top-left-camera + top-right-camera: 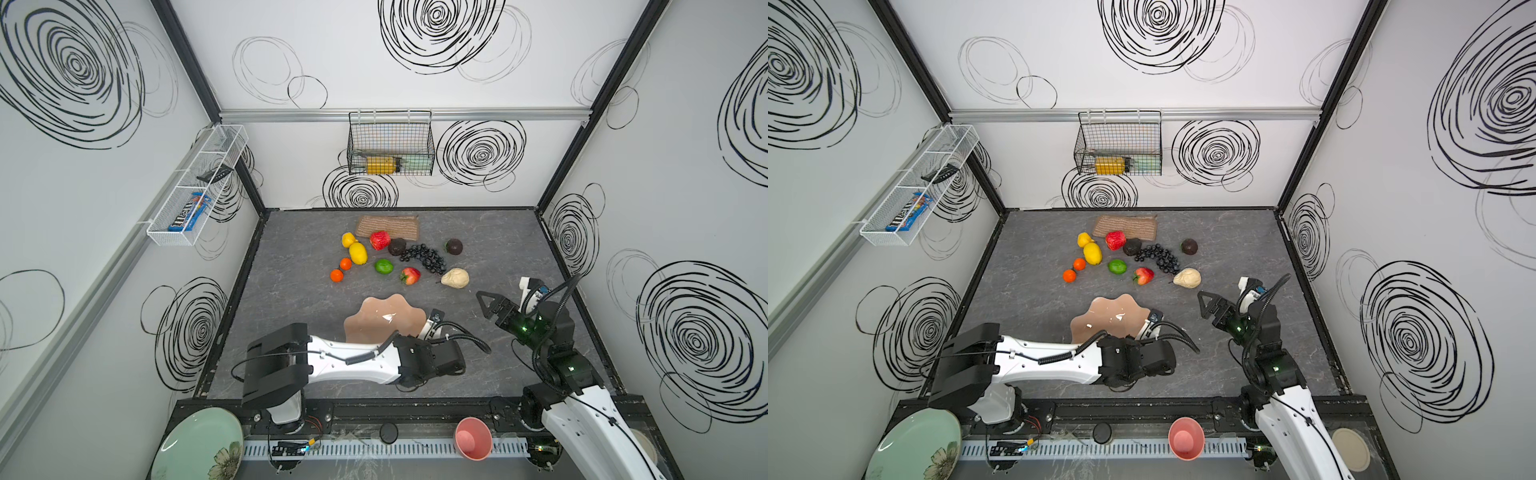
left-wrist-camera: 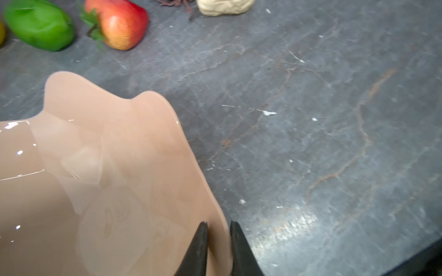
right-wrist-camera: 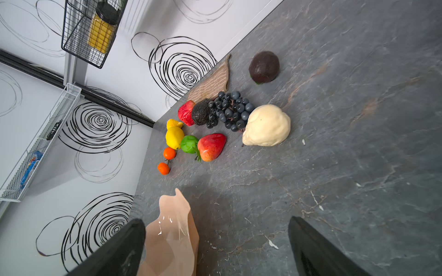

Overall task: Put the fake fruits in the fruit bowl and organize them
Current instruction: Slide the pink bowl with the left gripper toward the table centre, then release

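**Pear lying ahead of spread right fingers; bowl rim sitting between left fingers**

Left fingers (image 2: 198, 251) are straddling the fruit bowl (image 1: 374, 318) rim, 1 inside and 1 outside, with a narrow gap. I cannot tell if they are pinching it or sitting loose. The bowl is sitting empty on the desk (image 1: 291, 299). All 11 fake fruits (image 1: 383, 266) are lying beyond the bowl's far rim, well apart from those fingers. Right fingers (image 3: 315, 251) are standing spread wide, holding nothing. The pear (image 3: 266, 125) is lying ahead of them as the nearest fruit, its long axis slanting across the gap, stem end on the bowl side. The right arm is looking better placed for a first pick.
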